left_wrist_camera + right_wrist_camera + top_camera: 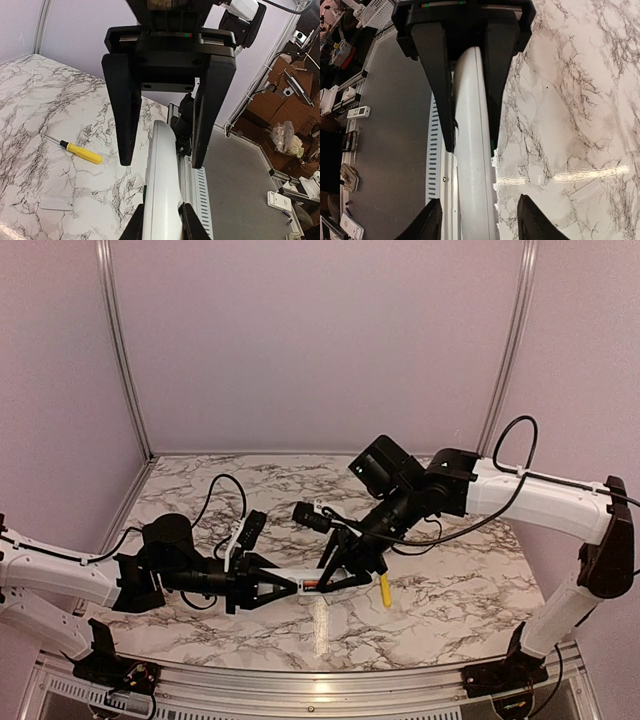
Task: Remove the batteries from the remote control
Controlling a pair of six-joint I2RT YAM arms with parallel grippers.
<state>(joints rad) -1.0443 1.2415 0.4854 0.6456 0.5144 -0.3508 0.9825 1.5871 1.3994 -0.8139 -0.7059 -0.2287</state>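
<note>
Remote, a slim white oblong seen edge-on (button face turned away), was held above the marbled bench between both arms. Left jaws were clamped on one end; right jaws stood slightly apart around the other, not touching.

White remote control, grey-veined marble table, yellow-handled screwdriver

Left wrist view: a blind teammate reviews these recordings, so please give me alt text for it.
The left gripper clamps a white remote edge-on, pointing away from the camera, while the right gripper faces it with open jaws either side of the remote's far end. A yellow screwdriver lies on the marble table.
</note>
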